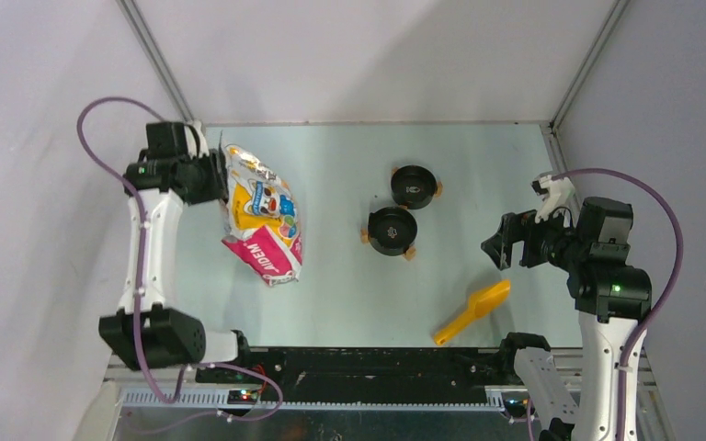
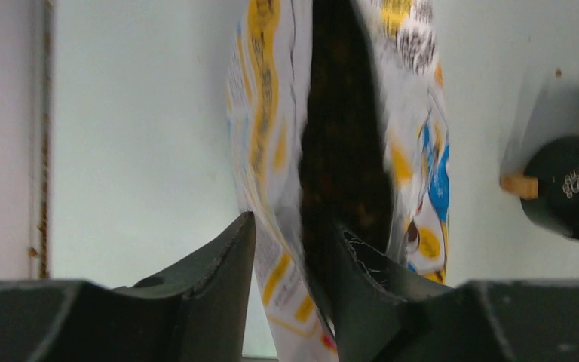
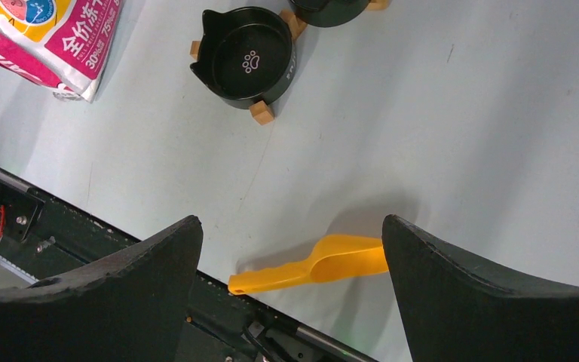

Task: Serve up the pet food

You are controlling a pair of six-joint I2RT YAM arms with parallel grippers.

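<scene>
Straddling one wall of the bag [image 2: 264, 113] at its open mouth, the left pincer [image 2: 292, 226] is seen about half open. One finger is placed inside the mouth and the other outside, with the printed wall between them. Whether that wall is actually pinched cannot be told. The right pincer [image 3: 292, 222] is spread wide and nothing is held in it; it is poised above the table [image 1: 349, 156], over the yellow scoop [image 3: 309, 264].

The pet food [image 2: 343, 151] is shown by the left wrist view alone, as a dark brown, blurred mass inside the mouth of the bag. In the top view the bag is seen at the left side of the table, with its contents hidden. The white paw print inside the nearer bowl [image 3: 249, 56] is made out best in the right wrist view. Only the top view shows the whole layout: the farther bowl [image 1: 414, 186] is set just beside the nearer one at mid-table, well apart from the bag, and the scoop is laid near the front edge, right of centre.
</scene>
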